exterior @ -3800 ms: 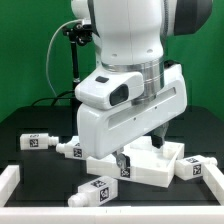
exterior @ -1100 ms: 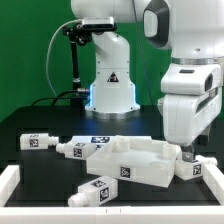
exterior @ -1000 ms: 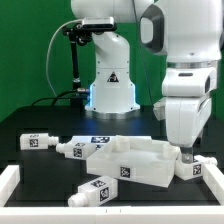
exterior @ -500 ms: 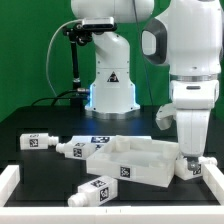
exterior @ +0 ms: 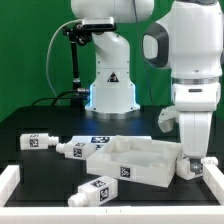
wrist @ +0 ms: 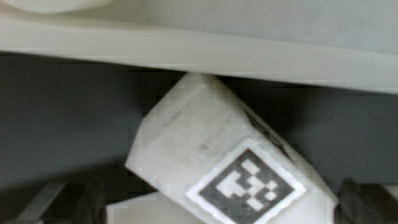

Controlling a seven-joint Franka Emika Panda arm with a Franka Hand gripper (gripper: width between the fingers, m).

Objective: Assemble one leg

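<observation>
A leg (exterior: pixel 196 167), a chunky white peg with a square tag, lies on the black table at the exterior view's right, beside the large white tray-like part (exterior: pixel 140 162). My gripper (exterior: pixel 188 157) points down right over this leg. In the wrist view the leg (wrist: pixel 222 165) lies between my dark fingers (wrist: pixel 45 205), which stand apart on both sides with gaps, so the gripper (wrist: pixel 205 212) is open. The tray-like part's edge (wrist: pixel 196 50) runs just beyond the leg. Three more legs lie at the left (exterior: pixel 35 141), left of the tray-like part (exterior: pixel 74 148), and in front (exterior: pixel 100 188).
The marker board (exterior: pixel 97 141) lies behind the tray-like part. A white rail (exterior: pixel 8 180) borders the table at the left and front. The robot base (exterior: pixel 110 85) and a black stand (exterior: pixel 72 60) are at the back.
The arm has moved from over the tray-like part to the exterior view's right. In the last second the wrist has turned and lowered over the right-hand leg.
</observation>
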